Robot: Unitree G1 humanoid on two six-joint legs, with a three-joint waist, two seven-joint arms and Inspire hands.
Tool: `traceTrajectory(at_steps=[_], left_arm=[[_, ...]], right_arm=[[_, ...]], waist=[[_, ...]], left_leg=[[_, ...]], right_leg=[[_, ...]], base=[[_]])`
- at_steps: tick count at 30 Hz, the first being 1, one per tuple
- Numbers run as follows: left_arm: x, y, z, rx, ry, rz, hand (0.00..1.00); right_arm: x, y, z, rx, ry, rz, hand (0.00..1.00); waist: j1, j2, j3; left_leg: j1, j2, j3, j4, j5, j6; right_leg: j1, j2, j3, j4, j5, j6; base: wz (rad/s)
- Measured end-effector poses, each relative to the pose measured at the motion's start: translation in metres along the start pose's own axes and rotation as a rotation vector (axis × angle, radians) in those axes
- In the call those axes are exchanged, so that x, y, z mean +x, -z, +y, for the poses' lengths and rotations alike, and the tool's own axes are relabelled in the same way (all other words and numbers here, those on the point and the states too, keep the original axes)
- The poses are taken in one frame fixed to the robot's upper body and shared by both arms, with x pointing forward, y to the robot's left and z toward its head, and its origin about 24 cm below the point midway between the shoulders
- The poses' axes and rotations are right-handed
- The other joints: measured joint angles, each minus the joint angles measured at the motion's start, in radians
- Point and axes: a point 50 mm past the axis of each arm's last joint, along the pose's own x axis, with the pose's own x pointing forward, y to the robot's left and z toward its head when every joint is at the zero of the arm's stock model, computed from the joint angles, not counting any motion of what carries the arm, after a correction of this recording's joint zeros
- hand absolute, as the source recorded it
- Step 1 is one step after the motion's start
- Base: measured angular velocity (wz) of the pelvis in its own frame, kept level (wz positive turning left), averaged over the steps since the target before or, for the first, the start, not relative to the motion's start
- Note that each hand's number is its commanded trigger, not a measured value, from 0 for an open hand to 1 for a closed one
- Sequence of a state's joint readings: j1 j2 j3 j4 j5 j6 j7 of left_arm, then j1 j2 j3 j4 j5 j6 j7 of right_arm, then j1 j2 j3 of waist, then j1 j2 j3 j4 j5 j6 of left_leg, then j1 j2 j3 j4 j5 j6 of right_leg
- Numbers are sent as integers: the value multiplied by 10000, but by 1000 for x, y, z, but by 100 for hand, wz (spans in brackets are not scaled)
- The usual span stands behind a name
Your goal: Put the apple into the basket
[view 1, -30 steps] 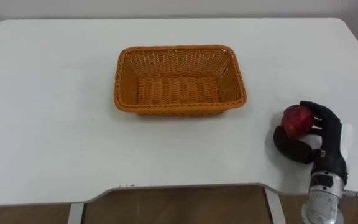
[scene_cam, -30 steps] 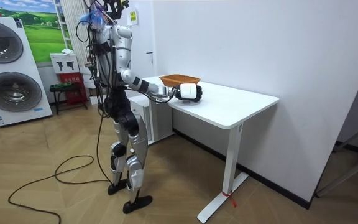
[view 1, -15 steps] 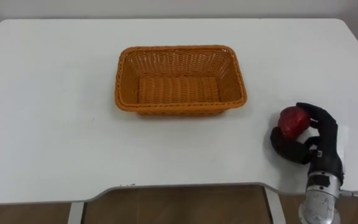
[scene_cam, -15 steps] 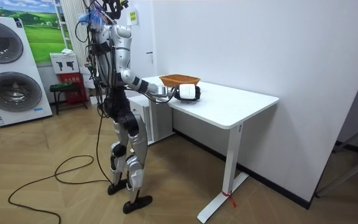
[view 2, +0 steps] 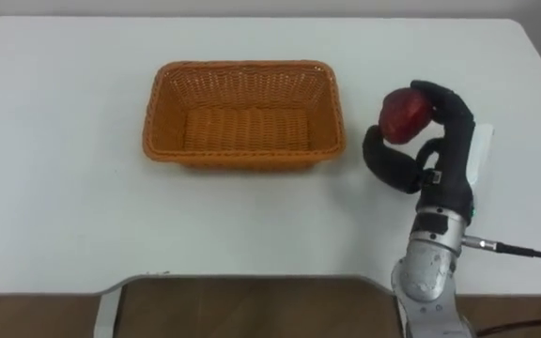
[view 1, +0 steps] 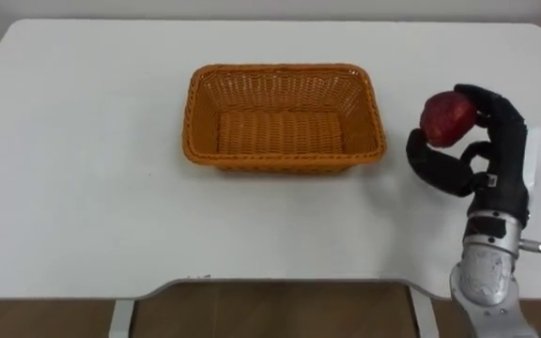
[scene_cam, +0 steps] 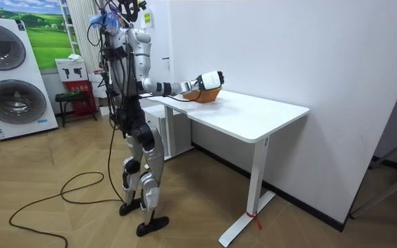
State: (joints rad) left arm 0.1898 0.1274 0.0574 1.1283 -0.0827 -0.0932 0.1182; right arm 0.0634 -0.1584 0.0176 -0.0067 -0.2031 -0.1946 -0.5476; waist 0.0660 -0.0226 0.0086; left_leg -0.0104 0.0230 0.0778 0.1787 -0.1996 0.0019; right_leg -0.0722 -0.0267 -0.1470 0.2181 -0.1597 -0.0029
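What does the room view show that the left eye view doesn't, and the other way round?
Room view: the robot standing at the table's end, washing machines behind it, wood floor. Left eye view: the basket's empty inside and the right hand curled round the red apple. Both: white table, orange basket, the hand above the table, beside the basket.

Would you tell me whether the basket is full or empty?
Empty: the basket has a bare bottom; the right hand holds the apple beside it.

The right robot hand [view 1: 501,141] has lifted the apple [view 1: 447,116] clear of the table [view 1: 83,188], where it rested a second ago. Arm raised, it now holds the apple nearer the basket [view 1: 285,117], at its right end.
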Motion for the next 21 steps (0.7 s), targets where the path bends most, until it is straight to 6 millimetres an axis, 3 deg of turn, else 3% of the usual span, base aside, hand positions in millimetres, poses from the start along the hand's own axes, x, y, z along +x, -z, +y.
traceTrajectory(at_steps=[4,17,21], left_arm=[[0,-2,0,5,14,-90,0],[0,-3,1,28,13,-105,0],[1,-3,2,53,8,-96,0]], right_arm=[[3,-17,-2,363,178,-668,100],[0,-26,8,565,-742,-1014,100],[-2,-32,16,714,-1397,-1203,100]], waist=[[-10,-2,-8],[-42,-103,-126],[101,-153,-156]], left_leg=[[-4,1,-3,0,0,0],[10,-7,7,29,1,1],[57,-9,20,21,1,1]], right_leg=[[-11,-6,-13,16,0,0],[-19,-32,-2,172,0,0],[26,-24,34,172,0,0]], base=[[0],[0],[0]])
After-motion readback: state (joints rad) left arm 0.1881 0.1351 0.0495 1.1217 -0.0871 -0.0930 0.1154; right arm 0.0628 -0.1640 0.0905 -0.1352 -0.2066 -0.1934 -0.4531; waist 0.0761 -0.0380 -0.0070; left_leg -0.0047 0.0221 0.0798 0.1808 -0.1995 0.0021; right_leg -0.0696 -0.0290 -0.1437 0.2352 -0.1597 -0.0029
